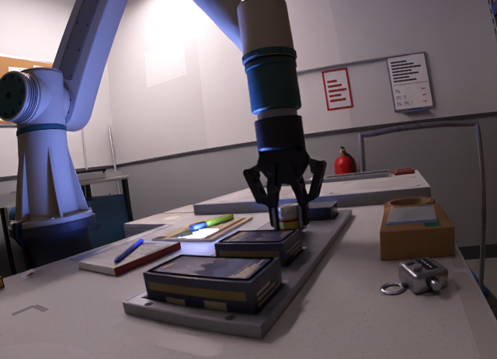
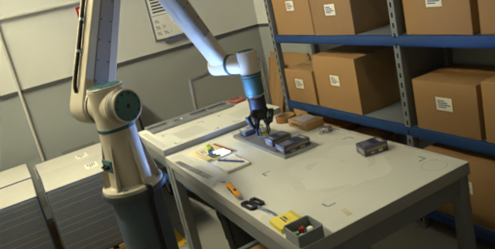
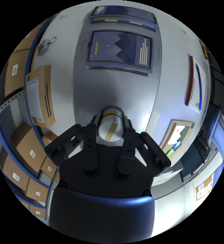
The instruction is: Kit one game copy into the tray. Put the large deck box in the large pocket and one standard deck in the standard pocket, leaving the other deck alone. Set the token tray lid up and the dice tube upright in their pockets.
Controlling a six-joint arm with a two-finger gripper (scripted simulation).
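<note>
My gripper [image 1: 288,219] [image 2: 260,129] [image 3: 110,127] has its two fingers on either side of the dice tube [image 1: 288,216] [image 3: 110,127]. The tube is white with yellow bands and stands upright in the grey kitting tray [image 1: 257,275] [image 2: 275,144]. The large deck box [image 1: 212,282] [image 3: 122,15] sits in the tray's near pocket. A standard deck [image 1: 259,245] [image 3: 119,52] sits in the pocket beside the tube. A dark blue token tray [image 1: 321,210] lies at the tray's far end, behind my fingers. The other deck [image 2: 372,146] lies apart on the table.
A brown cardboard box [image 1: 415,229] [image 3: 39,94] stands right of the tray, with a metal tally counter [image 1: 421,275] near it. A notepad with a pen [image 1: 128,256] and a card with a green marker [image 1: 202,229] lie left. A parts bin [image 2: 303,231] sits at the table's front edge.
</note>
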